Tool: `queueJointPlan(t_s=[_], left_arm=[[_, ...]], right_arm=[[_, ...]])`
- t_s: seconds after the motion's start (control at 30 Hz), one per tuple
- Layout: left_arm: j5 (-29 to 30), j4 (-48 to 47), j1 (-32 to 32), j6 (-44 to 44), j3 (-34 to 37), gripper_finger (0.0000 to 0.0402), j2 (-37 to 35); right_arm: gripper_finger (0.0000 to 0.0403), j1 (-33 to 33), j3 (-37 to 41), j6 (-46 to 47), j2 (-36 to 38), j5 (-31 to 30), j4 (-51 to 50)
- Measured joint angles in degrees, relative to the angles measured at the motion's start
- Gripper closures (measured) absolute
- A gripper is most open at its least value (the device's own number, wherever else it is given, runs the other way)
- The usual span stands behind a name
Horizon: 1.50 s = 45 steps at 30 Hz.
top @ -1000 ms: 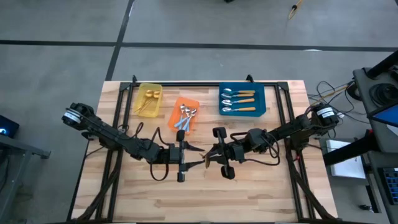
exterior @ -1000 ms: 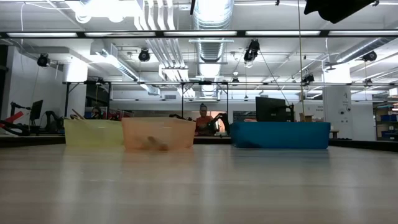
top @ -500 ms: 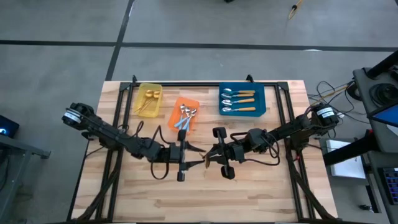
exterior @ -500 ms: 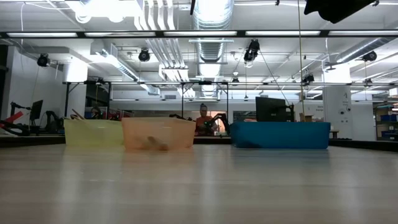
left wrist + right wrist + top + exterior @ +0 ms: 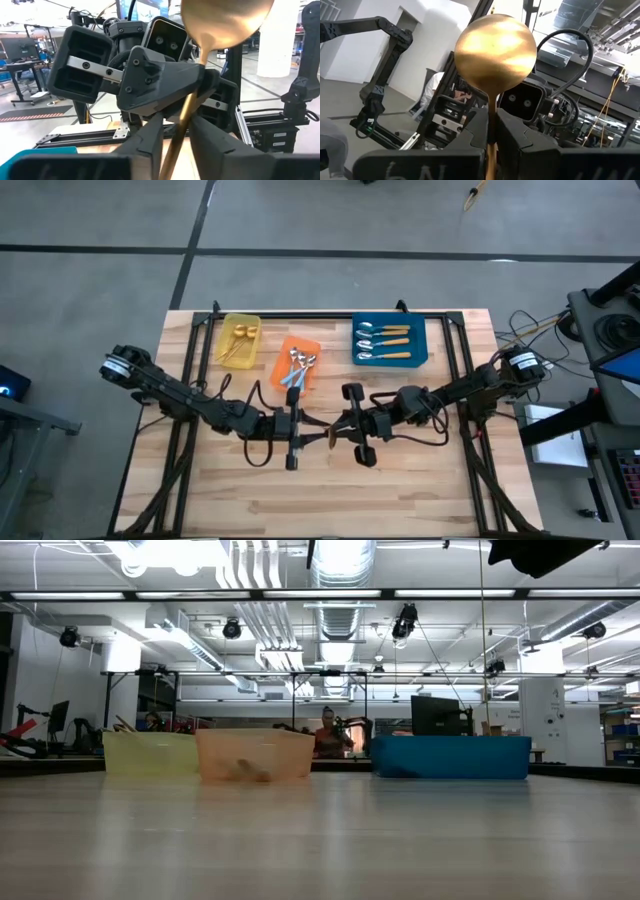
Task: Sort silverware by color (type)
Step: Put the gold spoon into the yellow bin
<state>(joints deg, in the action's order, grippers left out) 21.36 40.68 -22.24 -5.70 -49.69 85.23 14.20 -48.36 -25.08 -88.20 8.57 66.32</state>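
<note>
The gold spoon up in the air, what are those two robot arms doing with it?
The two arms meet over the middle of the table. The right gripper is shut on a gold spoon, and the left gripper has its fingers on either side of the same spoon's handle. It looks like a hand-over. Other spoons already lie in the yellow bin, orange bin and blue bin.

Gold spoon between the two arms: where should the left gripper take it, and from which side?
Grip the gold spoon by its thin straight stem under the bowl, with the left gripper coming from its own side, opposite the right gripper shut on it. The rounded bowl would likely slip.
</note>
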Motion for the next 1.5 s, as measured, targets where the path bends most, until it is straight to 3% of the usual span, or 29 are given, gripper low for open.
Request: queueJointPlan(t_s=[0.2, 0.57, 0.87, 1.1, 1.5], left_arm=[[-0.38, -0.23, -0.09, -1.89, 0.0, 0.0391, 0.0], [-0.32, -0.65, -0.1, -1.84, 0.02, 0.0396, 0.0], [0.58, -0.59, 0.0, -1.06, 0.02, 0.0399, 0.02], [1.42, -0.93, 0.0, -1.37, 0.02, 0.0399, -0.01], [10.32, -10.72, 0.0, -0.62, 0.02, 0.04, -4.04]], right_arm=[[0.039, -0.04, 0.0, 0.15, 0.0, -0.05, -0.01], [0.0386, -0.02, 0.0, -0.14, 0.07, -0.08, -1.09], [0.0315, 0.02, 0.0, -1.09, 0.07, -2.44, -1.8], [0.0299, 0.0, 0.0, -0.47, 0.35, -2.73, -2.73], [0.0298, 0.04, 0.0, 1.07, 1.19, -14.61, -3.19]])
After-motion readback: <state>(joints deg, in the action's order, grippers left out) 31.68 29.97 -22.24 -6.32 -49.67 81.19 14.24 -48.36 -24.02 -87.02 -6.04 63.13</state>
